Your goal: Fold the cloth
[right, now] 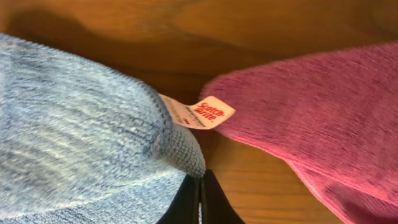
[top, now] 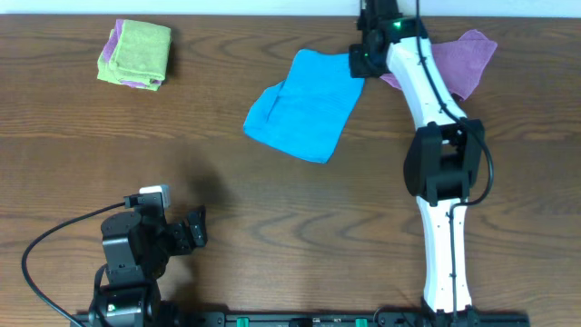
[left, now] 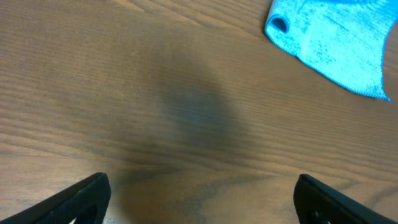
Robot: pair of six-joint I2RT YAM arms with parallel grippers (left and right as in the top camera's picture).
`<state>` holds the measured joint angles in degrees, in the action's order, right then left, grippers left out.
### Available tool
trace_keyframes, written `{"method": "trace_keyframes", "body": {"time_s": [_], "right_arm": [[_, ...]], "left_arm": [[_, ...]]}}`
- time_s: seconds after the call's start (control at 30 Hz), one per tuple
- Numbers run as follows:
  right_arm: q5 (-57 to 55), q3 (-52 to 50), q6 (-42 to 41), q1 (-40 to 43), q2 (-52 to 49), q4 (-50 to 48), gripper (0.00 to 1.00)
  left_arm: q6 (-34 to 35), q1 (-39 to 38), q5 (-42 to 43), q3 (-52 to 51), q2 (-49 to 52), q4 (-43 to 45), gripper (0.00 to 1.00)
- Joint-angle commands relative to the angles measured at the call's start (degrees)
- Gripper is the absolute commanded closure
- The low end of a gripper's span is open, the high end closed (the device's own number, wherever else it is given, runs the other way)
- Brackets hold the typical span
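The blue cloth (top: 300, 107) lies rumpled near 12 o'clock on the table (top: 272, 200). Its 2 o'clock corner is pinched in the right gripper (top: 359, 61) (a white tag (right: 200, 112) shows there, just beside the pink cloth (top: 463, 56) at 1 o'clock). The left gripper (top: 195, 229), at 7 o'clock, hangs spread wide over bare wood, well apart from the blue cloth, and a green stack (top: 136, 53) sits at 10 o'clock.
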<state>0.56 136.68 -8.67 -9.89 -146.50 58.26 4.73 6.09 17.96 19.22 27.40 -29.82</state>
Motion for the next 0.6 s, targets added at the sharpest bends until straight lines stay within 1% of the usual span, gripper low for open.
{"method": "trace_keyframes", "body": {"time_s": [0.0, 0.03, 0.1, 0.2, 0.27, 0.3, 0.33, 0.4, 0.57], "right_arm": [[0.31, 1.22, -2.6, -0.81, 1.86, 0.76, 0.47], [0.31, 1.31, -2.56, -0.98, 1.86, 1.31, 0.35], [0.33, 1.79, -2.43, -1.25, 1.92, 2.67, 0.34], [0.33, 3.52, -2.25, -1.81, 2.32, 4.94, 0.38], [0.7, 5.07, -0.09, -2.45, 3.39, 6.1, 0.52], [1.22, 5.95, 2.19, -3.02, 4.46, 6.82, 0.68], [1.36, 6.23, 3.48, -3.65, 5.51, 7.61, 0.99], [1.4, 6.21, 3.93, -4.85, 6.64, 9.25, 0.99], [1.4, 4.68, 8.81, -8.55, 6.71, 13.6, 0.99]], "left_arm": [[0.61, -0.22, -0.63, 1.55, 0.35, -0.13, 0.05], [0.61, -0.22, -0.63, 1.55, 0.35, -0.13, 0.05], [0.61, -0.22, -0.63, 1.55, 0.35, -0.15, 0.05], [0.68, -0.22, -1.7, 1.55, 0.35, -0.17, 0.05], [0.68, -0.22, -2.43, 1.55, 0.35, -0.15, 0.05], [1.4, -0.22, -2.8, 1.55, 0.35, -0.17, 0.05], [2.12, -0.22, -2.99, 1.55, 0.35, -0.17, 0.05], [2.16, -0.22, -3.13, 1.55, 0.35, -0.17, 0.05], [2.16, -0.22, -3.13, 1.55, 0.35, -0.15, 0.05]]}}
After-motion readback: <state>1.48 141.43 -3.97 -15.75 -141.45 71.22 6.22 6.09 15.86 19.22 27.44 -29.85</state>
